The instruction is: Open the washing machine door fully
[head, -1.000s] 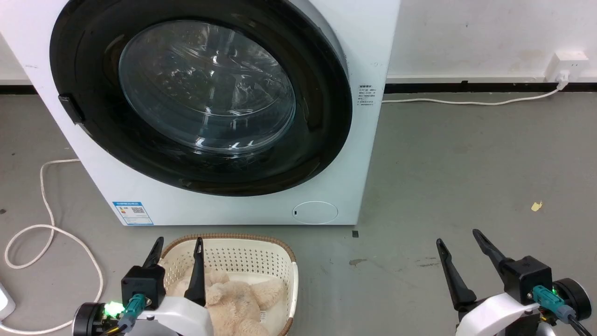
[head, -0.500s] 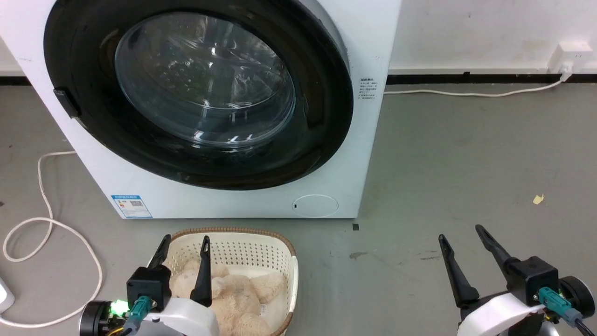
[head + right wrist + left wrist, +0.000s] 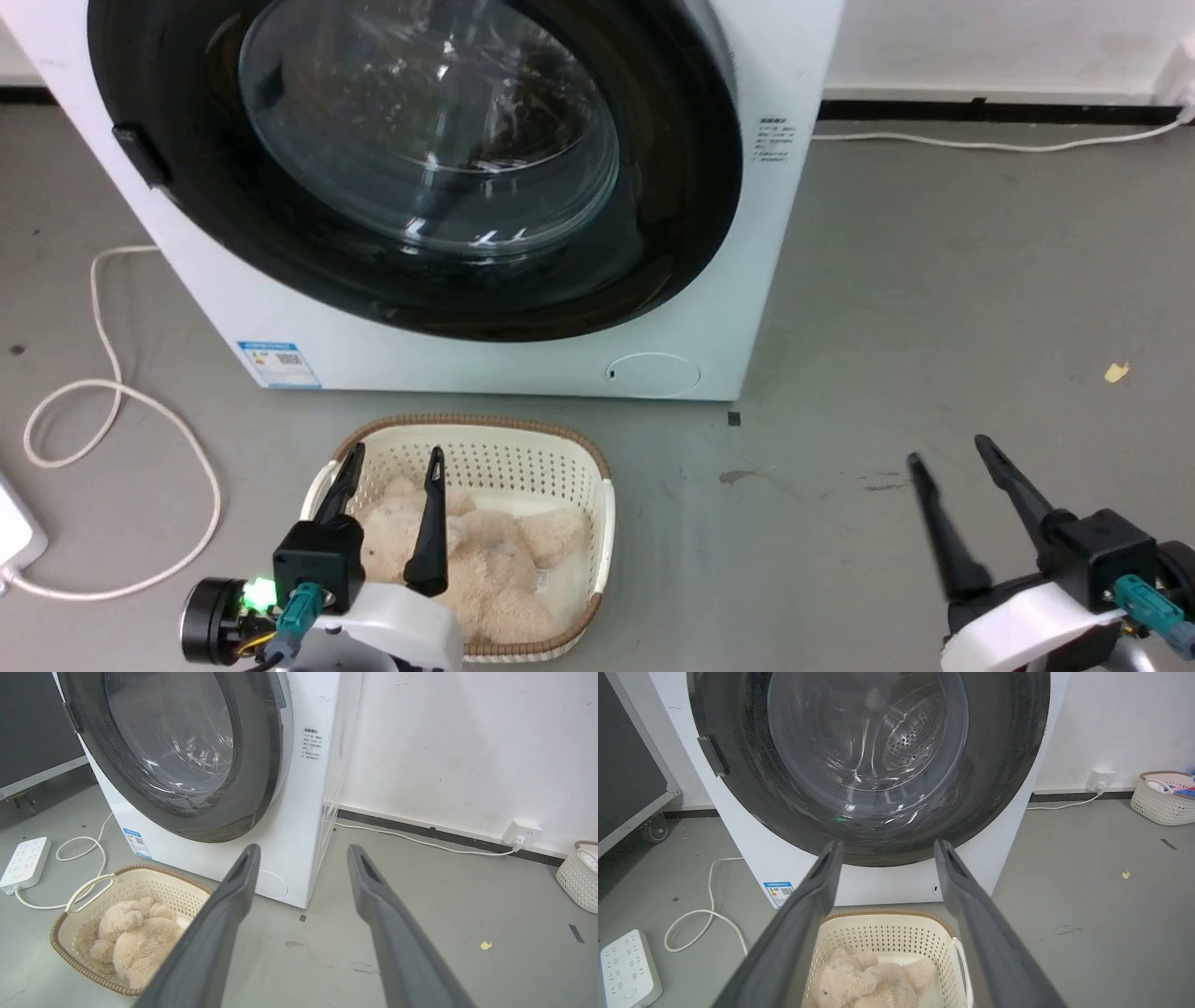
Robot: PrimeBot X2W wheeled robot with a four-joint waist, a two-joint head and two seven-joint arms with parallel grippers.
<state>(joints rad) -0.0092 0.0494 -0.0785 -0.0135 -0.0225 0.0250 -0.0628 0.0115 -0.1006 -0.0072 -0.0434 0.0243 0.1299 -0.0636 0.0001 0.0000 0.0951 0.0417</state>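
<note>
A white washing machine is standing on a grey floor against a white wall. The washing machine door is sitting shut, ahead of and above both tools. A basket holding a plush toy is lying before the machine, by the left tool. The left tool and right tool are gaping wide, gripping nothing. The door's black tab is showing on its left edge, likely nearer the left tool.

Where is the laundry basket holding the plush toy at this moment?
Head view: the cream laundry basket sits on the floor left of centre, just in front of the washing machine, the left gripper overlapping its left half.
</note>
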